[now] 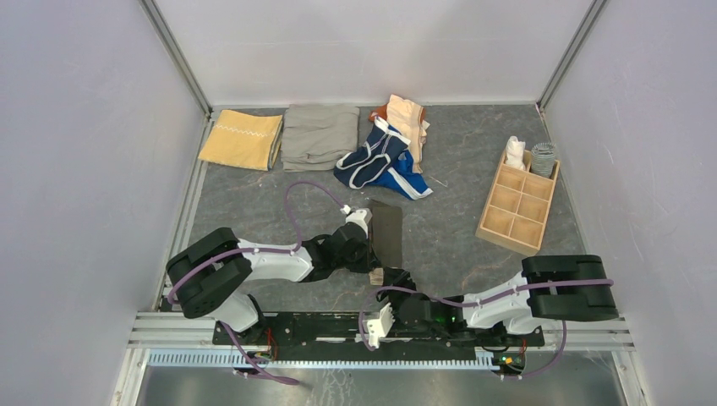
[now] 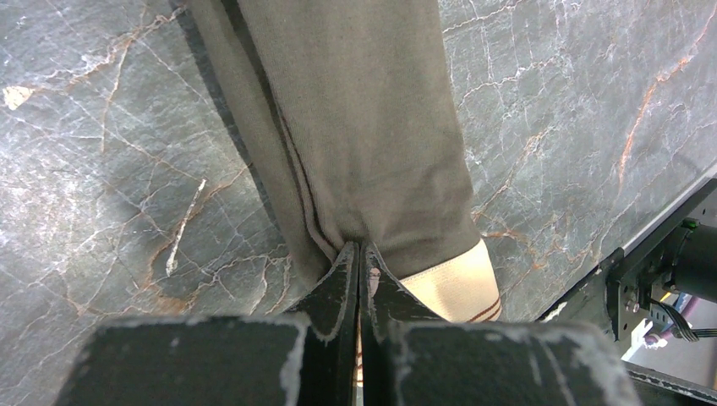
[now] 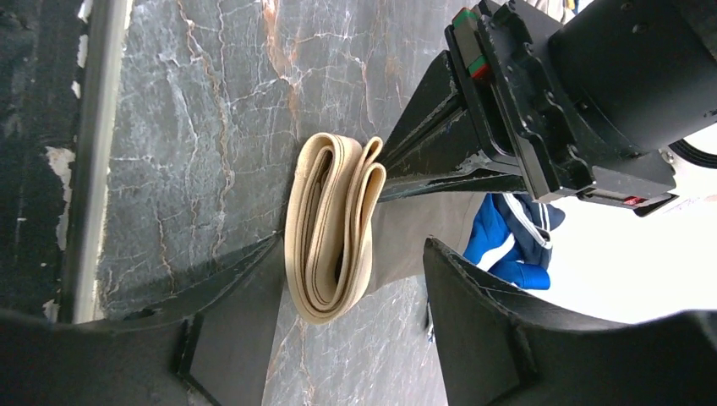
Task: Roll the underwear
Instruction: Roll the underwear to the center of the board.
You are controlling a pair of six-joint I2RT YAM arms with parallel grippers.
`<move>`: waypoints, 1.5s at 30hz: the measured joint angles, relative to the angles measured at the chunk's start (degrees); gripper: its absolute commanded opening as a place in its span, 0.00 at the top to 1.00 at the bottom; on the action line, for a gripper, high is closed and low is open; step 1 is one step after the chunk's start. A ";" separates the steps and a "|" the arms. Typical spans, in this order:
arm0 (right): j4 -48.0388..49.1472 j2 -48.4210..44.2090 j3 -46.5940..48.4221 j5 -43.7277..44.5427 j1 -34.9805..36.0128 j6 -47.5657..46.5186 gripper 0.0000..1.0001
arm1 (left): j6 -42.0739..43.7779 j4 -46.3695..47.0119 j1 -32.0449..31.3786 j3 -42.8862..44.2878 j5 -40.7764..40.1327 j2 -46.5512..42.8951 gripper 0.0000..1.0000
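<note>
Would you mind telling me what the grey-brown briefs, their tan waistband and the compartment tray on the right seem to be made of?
Briefs: soft matte knit, probably cotton; fine ribs show.
Waistband: thicker tan elastic webbing, seemingly; it folds in springy loops.
Tray: pale unpainted wood, likely; thin flat dividers.

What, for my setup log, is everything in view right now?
grey-brown underwear: 1, dark with tan waistband, folded strip, near centre
navy underwear: 1, white trim, far centre
blue underwear: 1, bright, beside the navy
peach underwear: 1, behind the navy
mustard cloth: 1, folded, far left
khaki cloth: 1, grey, folded, beside mustard
wooden box: 1, divided, right; two rolls inside
left hand: 1, black, shut on grey-brown underwear
right hand: 1, black, open at its waistband
</note>
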 measured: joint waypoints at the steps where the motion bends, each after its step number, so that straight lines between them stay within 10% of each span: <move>1: 0.04 0.17 0.00 0.15 -0.02 -0.02 0.35 | 0.00 0.00 0.00 0.04 0.00 0.04 0.98; 17: -1.66 2.78 -0.11 1.64 -0.28 0.07 0.99 | 0.00 0.72 0.02 0.00 0.44 0.17 0.98; 45: -32.79 -9.35 14.36 -25.99 -7.93 26.10 0.99 | -0.33 -18.80 1.57 -1.55 -10.23 -29.35 0.97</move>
